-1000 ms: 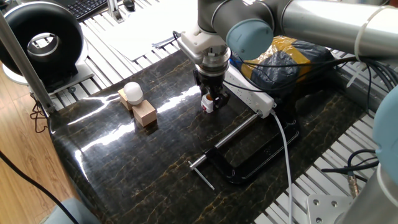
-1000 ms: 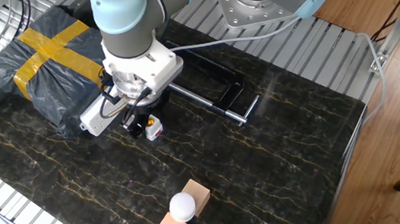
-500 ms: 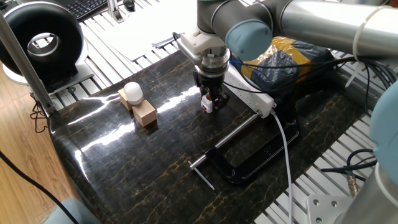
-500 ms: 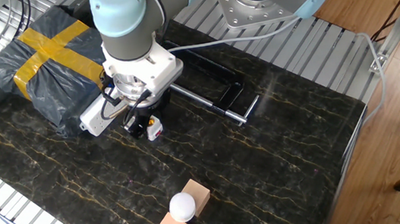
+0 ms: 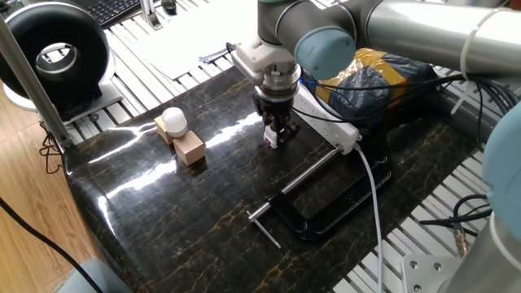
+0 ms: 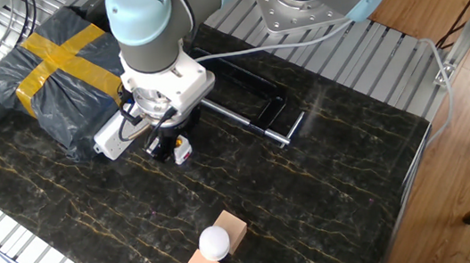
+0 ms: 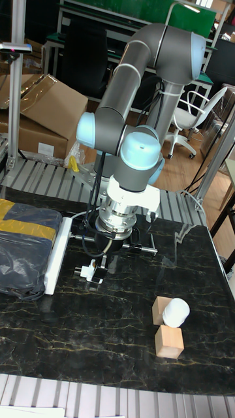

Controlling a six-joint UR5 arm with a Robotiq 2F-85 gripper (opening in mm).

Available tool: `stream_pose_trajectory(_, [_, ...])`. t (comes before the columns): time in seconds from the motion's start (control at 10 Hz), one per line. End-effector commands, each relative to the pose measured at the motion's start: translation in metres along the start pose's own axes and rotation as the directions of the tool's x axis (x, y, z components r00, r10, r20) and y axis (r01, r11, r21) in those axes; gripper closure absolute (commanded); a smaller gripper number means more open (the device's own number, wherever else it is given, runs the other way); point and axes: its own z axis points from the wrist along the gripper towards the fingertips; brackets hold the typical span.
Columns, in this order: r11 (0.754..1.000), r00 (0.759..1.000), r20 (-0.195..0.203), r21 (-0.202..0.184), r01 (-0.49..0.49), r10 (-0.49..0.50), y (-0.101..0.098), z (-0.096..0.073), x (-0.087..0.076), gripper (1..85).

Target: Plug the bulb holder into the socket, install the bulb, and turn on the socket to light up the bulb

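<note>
The bulb holder (image 5: 273, 137), a small white cube with an orange opening, sits low over the dark table just in front of the socket (image 5: 327, 122). My gripper (image 5: 276, 130) points straight down and its black fingers are closed around the holder (image 6: 182, 149). The tall fixed view shows the holder (image 7: 92, 270) beside the white socket strip (image 7: 57, 253). The white bulb (image 5: 173, 120) rests on a pair of tan wooden cubes (image 5: 190, 148), well to the left of the gripper and untouched. From the other side, the bulb (image 6: 214, 241) lies near the table's front edge.
A black clamp with a steel bar (image 5: 316, 205) lies on the table to the right of the gripper. A dark bag with yellow tape (image 5: 376, 75) sits behind the socket. The socket's thick white cable (image 5: 376, 195) runs off the front right.
The bulb holder has shifted slightly and looks a little tilted in the fingers. The arm has barely moved; the bulb and cubes are still.
</note>
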Motion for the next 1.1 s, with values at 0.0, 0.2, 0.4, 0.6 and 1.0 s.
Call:
stream_pose_trajectory(0.0, [0.999, 0.999, 0.000, -0.006, -0.043, 0.043, 0.002, -0.004, 0.000, 58.3])
stream_pose_trajectory(0.2, [0.996, 0.996, -0.027, -0.009, -0.086, 0.086, 0.004, -0.010, 0.004, 84.7])
stream_pose_trajectory(0.4, [0.997, 0.997, -0.008, -0.025, -0.077, 0.077, 0.009, -0.013, -0.001, 84.7])
stream_pose_trajectory(0.6, [0.999, 1.000, 0.000, -0.040, -0.024, 0.024, 0.005, -0.024, 0.001, 84.7])
stream_pose_trajectory(1.0, [1.000, 1.000, 0.014, -0.002, 0.009, -0.009, -0.025, -0.028, 0.016, 84.7])
